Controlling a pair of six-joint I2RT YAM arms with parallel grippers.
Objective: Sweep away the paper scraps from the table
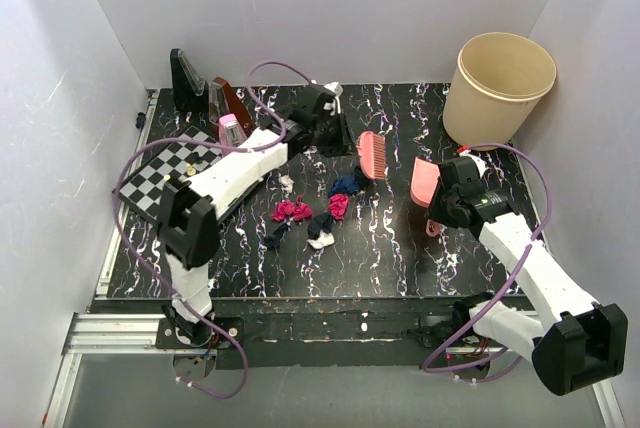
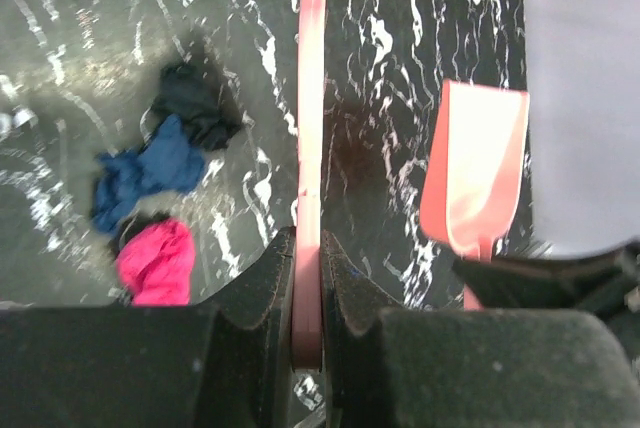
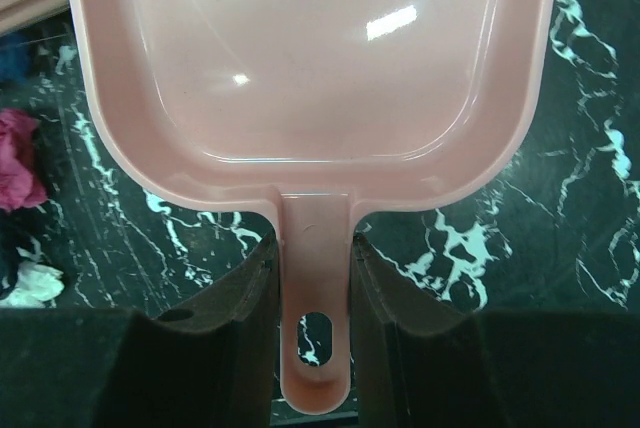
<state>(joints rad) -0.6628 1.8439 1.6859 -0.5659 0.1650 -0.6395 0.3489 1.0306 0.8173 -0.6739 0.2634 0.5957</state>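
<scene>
The paper scraps lie in a loose cluster mid-table: a dark blue wad, magenta wads, a black one and a white bit. My left gripper is shut on a pink brush, which hangs just right of the cluster. The left wrist view shows that brush edge-on between the jaws, with black, blue and magenta scraps to its left. My right gripper is shut on the handle of the pink dustpan, whose tray is bare.
A beige bucket stands at the back right corner of the marbled black table. A chessboard lies at the left edge, with dark stands behind it. White walls close in the back and both sides.
</scene>
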